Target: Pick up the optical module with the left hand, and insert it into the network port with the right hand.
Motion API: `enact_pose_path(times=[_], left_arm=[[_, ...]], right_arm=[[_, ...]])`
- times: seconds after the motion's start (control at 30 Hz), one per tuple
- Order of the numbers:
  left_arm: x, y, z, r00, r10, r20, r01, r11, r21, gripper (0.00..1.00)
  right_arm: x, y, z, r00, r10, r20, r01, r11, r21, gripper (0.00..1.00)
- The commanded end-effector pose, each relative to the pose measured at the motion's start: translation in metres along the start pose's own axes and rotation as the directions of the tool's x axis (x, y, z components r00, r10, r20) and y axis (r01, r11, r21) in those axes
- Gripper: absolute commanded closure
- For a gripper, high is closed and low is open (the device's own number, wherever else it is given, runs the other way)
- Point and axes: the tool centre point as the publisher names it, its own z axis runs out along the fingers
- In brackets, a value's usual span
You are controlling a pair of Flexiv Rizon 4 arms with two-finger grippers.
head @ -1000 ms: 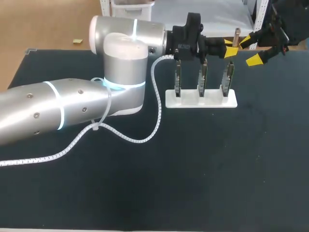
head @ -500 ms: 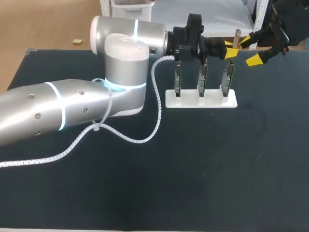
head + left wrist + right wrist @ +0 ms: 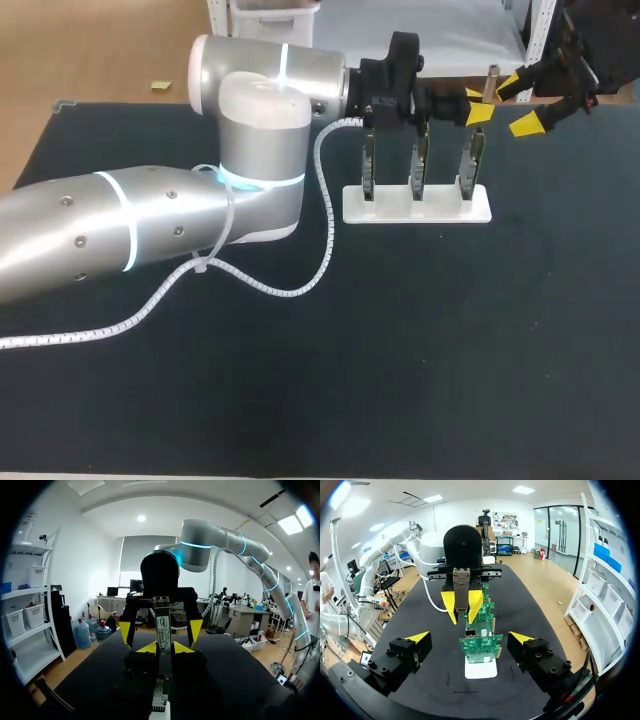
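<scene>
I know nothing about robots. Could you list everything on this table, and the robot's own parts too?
slim silvery metal optical module: one, silver-grey, upright between the left gripper's fingers, above the boards' row
green circuit boards: three, green, standing upright in a row on the stand
flat white plastic stand: one, white, far middle of the table
black-covered table: one, black, under everything
white spiral-wrapped cable: one, white, hanging from the left arm onto the table
left gripper: one, black with yellow tips, shut on the module
right gripper: one, black with yellow tips, open, facing the module
</scene>
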Motion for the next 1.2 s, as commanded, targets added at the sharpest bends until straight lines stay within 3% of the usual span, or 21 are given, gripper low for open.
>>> enact_pose_path(times=[0.03, 0.93, 1.2], left_arm=[[0.000, 0.001, 0.002, 1.000, -0.005, -0.006, 0.005, 1.000, -0.003, 1.00], [-0.001, 0.002, 0.002, 1.000, 0.006, -0.012, -0.006, 1.000, -0.006, 1.00], [-0.001, 0.002, 0.002, 1.000, 0.006, -0.012, -0.006, 1.000, -0.006, 1.00]], right_arm=[[0.000, 0.002, 0.000, 1.000, 0.000, 0.000, 0.000, 1.000, 0.004, 0.00], [0.000, 0.002, 0.000, 1.000, 0.000, 0.000, 0.000, 1.000, 0.004, 0.00], [-0.018, -0.003, -0.022, 0.999, -0.041, 0.023, 0.039, 0.995, 0.089, 0.00]])
